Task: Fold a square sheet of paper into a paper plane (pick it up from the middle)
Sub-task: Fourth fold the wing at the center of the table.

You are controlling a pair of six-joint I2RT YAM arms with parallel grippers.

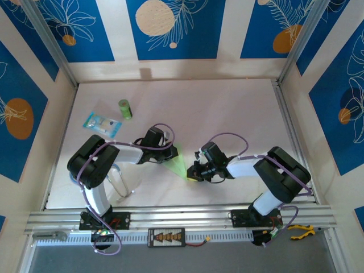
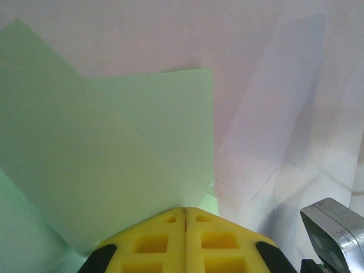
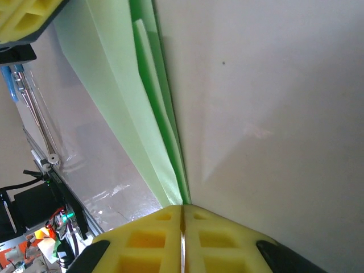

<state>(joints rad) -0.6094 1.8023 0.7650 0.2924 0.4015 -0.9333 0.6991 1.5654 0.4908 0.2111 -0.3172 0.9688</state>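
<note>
While pinched at both ends: folded paper sheet, 6 o'clock of desk centre, likely kept taut for creasing.
Left claw: closed on its 11 o'clock end.
Right claw: closed on its 4 o'clock tip.

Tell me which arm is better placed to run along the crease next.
Probably the right. The right gripper is shut right on the folded edge of the paper, with the crease running straight away from it. The left gripper pinches the flat overlapping layers, so it suits anchoring.
</note>
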